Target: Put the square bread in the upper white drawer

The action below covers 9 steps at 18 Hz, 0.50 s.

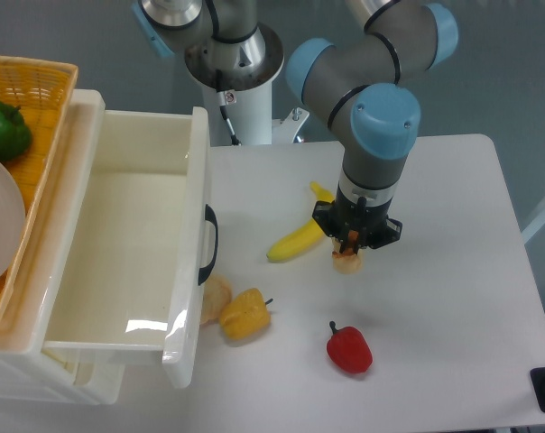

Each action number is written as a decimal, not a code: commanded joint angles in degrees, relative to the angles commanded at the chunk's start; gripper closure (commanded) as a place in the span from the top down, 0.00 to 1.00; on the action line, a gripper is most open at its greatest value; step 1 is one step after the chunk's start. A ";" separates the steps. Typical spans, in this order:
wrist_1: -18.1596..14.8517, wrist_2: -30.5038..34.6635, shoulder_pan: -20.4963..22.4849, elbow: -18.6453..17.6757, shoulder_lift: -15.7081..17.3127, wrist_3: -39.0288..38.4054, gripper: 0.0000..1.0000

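Note:
The square bread (347, 263) is a small pale tan block with an orange-brown crust. It hangs above the white table right of the banana, held in my gripper (350, 253). The gripper points straight down and its fingers reach around the top of the bread. The fingertips are closed on it. The upper white drawer (119, 334) stands pulled open at the left, empty inside, with its curved black handle (208, 245) facing the table.
A banana (298, 240) lies just left of the gripper. A pale bun (216, 299) and a yellow pepper (244, 313) lie by the drawer front. A red pepper (349, 349) lies nearer the front. A woven yellow basket (47, 117) at the far left holds a green pepper (4, 130).

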 joint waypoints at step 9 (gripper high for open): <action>0.00 -0.88 0.00 0.53 0.09 -0.61 0.26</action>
